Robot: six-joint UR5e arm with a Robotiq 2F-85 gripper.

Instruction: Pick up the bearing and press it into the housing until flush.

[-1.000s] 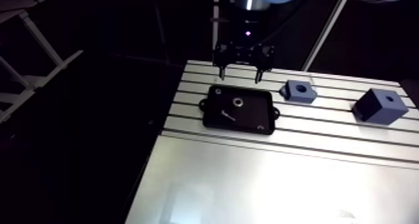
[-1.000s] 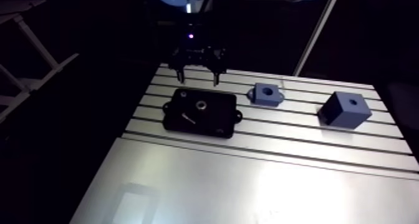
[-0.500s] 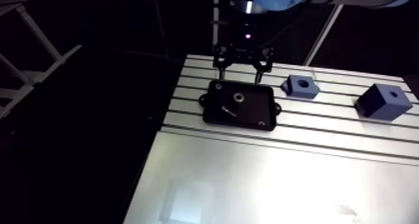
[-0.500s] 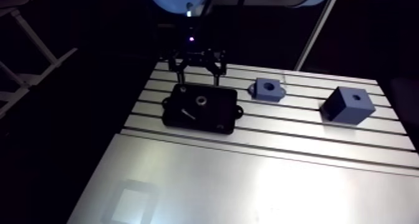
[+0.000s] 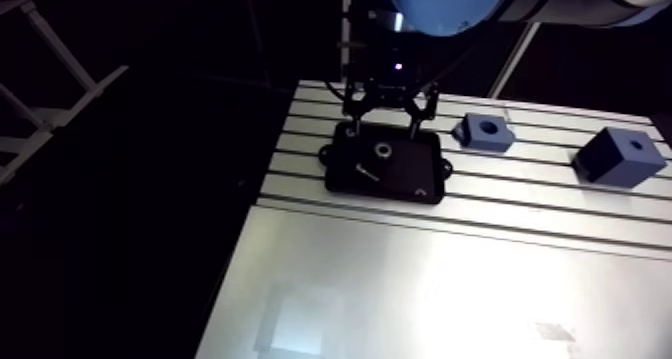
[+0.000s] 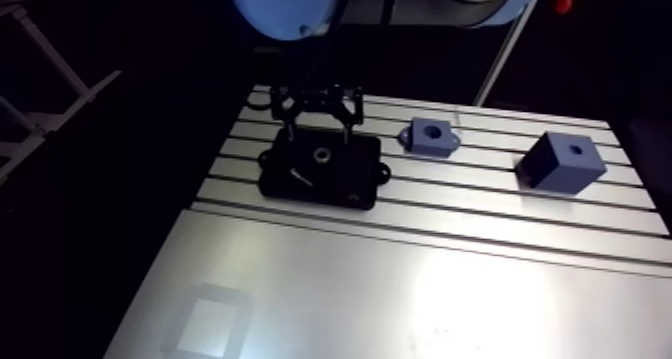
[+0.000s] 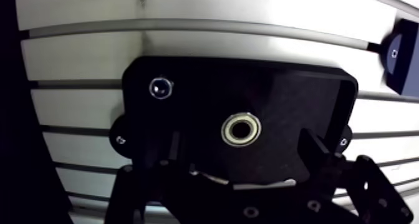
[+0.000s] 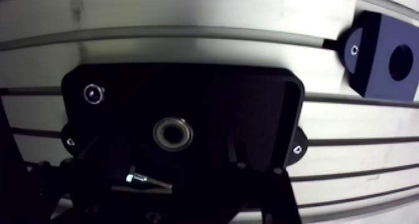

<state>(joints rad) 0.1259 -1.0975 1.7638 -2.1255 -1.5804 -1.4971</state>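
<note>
The bearing (image 7: 241, 130), a small metal ring, lies flat in a shallow black tray (image 7: 249, 67) on the slotted table. My gripper (image 7: 243, 153) hangs just above the tray, open. Its two dark fingers (image 7: 312, 145) stand wide apart on either side of the bearing and do not touch it. In the arm view the gripper (image 5: 383, 131) sits over the tray's far half. The blue housing (image 5: 483, 132), a small flanged block with a round bore, stands to the right of the tray.
A larger blue cube (image 5: 620, 156) with a hole on top stands further right. A small metal pin (image 8: 148, 180) and a round stud (image 7: 160, 87) also lie in the tray. The table's left edge (image 5: 262, 193) runs close beside the tray.
The gripper has come forward and down, from behind the tray's far edge to just over the bearing. Its fingers have stayed open. The blocks have not moved.
</note>
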